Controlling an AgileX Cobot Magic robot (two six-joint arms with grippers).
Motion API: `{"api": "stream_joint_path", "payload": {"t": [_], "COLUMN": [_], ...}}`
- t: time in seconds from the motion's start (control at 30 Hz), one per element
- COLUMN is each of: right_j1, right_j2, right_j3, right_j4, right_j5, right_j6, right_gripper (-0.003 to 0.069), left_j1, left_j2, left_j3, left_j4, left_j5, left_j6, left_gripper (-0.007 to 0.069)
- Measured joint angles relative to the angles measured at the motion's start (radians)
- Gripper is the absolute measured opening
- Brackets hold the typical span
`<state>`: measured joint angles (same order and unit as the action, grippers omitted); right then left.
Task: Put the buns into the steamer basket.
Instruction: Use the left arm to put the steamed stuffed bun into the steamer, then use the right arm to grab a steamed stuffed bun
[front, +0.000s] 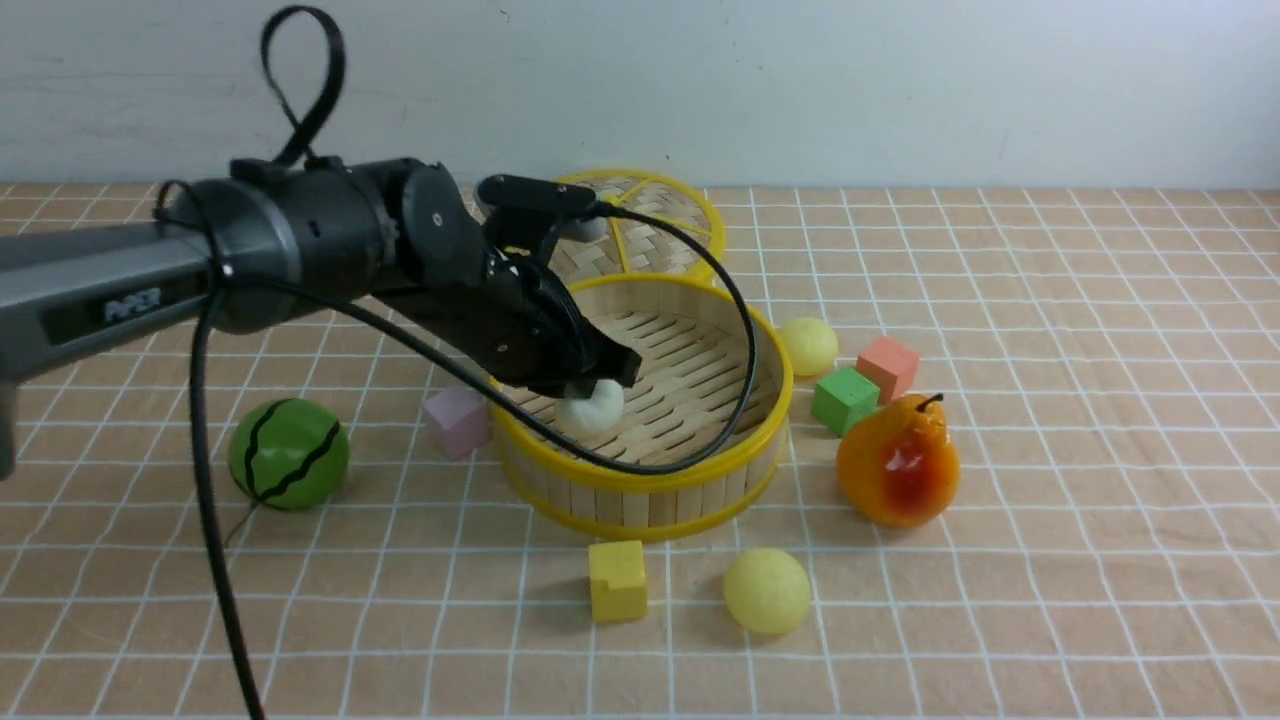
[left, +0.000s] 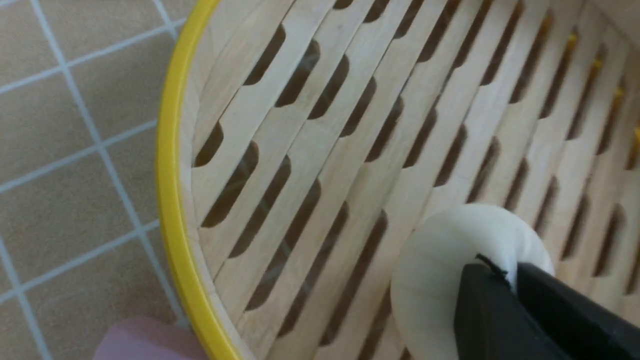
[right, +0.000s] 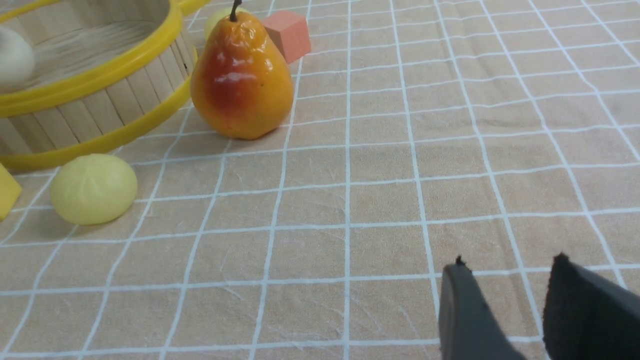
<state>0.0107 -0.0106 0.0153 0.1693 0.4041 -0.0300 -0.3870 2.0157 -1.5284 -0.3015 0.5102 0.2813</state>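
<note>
The left half of the steamer basket (front: 640, 495) is occupied by the left pincer (front: 600, 385) and the white bun (front: 592, 410) clamped in it. A black cable (front: 750, 345) is draped across the opening. Toward the right edge, access is narrowed by the pear (front: 898, 462), green cube (front: 844, 399) and red cube (front: 888, 366). Toward the near edge it is narrowed by the yellow cube (front: 617, 580) and nearer yellow bun (front: 766, 590). Open bench (front: 1100, 450) is found along the right edge.

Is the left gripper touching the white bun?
Touching. The left wrist view shows the left gripper pressed against the white bun with no gap.
</note>
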Motion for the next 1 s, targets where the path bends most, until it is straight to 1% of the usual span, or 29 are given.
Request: {"api": "stream_joint_path", "payload": {"t": [0.03,0.1,0.13,0.17,0.2,0.23,0.27,0.33,0.37,0.4,0.43,0.47,0.5,0.53,0.63,0.67,0.7,0.73,0.83,0.93,0.97,1.0], "right_j1": [0.000,0.000,0.000,0.000,0.000,0.000,0.000,0.000,0.000,0.000,0.000,0.000,0.000,0.000,0.000,0.000,0.000,0.000,0.000,0.000,0.000,0.000], "right_j2": [0.000,0.000,0.000,0.000,0.000,0.000,0.000,0.000,0.000,0.000,0.000,0.000,0.000,0.000,0.000,0.000,0.000,0.000,0.000,0.000,0.000,0.000], "right_j3": [0.000,0.000,0.000,0.000,0.000,0.000,0.000,0.000,0.000,0.000,0.000,0.000,0.000,0.000,0.000,0.000,0.000,0.000,0.000,0.000,0.000,0.000], "right_j4": [0.000,0.000,0.000,0.000,0.000,0.000,0.000,0.000,0.000,0.000,0.000,0.000,0.000,0.000,0.000,0.000,0.000,0.000,0.000,0.000,0.000,0.000], "right_j5": [0.000,0.000,0.000,0.000,0.000,0.000,0.000,0.000,0.000,0.000,0.000,0.000,0.000,0.000,0.000,0.000,0.000,0.000,0.000,0.000,0.000,-0.002], "right_j6": [0.000,0.000,0.000,0.000,0.000,0.000,0.000,0.000,0.000,0.000,0.000,0.000,0.000,0.000,0.000,0.000,0.000,0.000,0.000,0.000,0.000,0.000], "right_gripper": [0.0241,0.0241,0.0241,0.0241,0.0241,0.0241,0.0241,0.0241,0.0241,0.0241,0.0241,0.0241,0.0241,0.0241,0.0241,0.0241,0.0241,0.0241,0.0241,0.0241,0.0241,0.0241], "left_j1": [0.000,0.000,0.000,0.000,0.000,0.000,0.000,0.000,0.000,0.000,0.000,0.000,0.000,0.000,0.000,0.000,0.000,0.000,0.000,0.000,0.000,0.000], "left_j2": [0.014,0.022,0.022,0.019,0.019,0.013,0.008,-0.021,-0.045,-0.069,-0.097,-0.146,-0.191,-0.210,-0.411,-0.445,-0.456,-0.549,-0.708,-0.905,-0.930,-1.011], "left_j3": [-0.009,-0.017,-0.017,-0.022,-0.023,-0.026,-0.026,-0.026,-0.026,-0.026,-0.026,-0.026,-0.026,-0.026,0.043,0.065,0.072,0.145,0.296,0.512,0.539,0.633], "left_j4": [0.007,0.014,0.015,0.017,0.018,0.018,0.021,0.026,0.030,0.032,0.037,0.039,0.040,0.040,0.025,0.018,0.018,0.010,0.006,-0.010,-0.012,-0.032], "left_j5": [0.000,-0.002,-0.002,0.001,0.002,0.018,0.035,0.074,0.089,0.104,0.124,0.147,0.174,0.189,0.214,0.210,0.210,0.187,0.112,-0.037,-0.047,-0.115], "left_j6": [0.001,-0.003,-0.004,-0.031,-0.036,-0.077,-0.097,-0.144,-0.163,-0.176,-0.186,-0.194,-0.199,-0.200,-0.201,-0.201,-0.201,-0.199,-0.182,-0.178,-0.178,-0.178], "left_gripper": [0.0086,0.0164,0.0173,0.0257,0.0266,0.0340,0.0380,0.0433,0.0439,0.0435,0.0413,0.0370,0.0306,0.0276,0.0001,-0.0014,-0.0014,-0.0013,-0.0013,-0.0013,-0.0013,-0.0013]}}
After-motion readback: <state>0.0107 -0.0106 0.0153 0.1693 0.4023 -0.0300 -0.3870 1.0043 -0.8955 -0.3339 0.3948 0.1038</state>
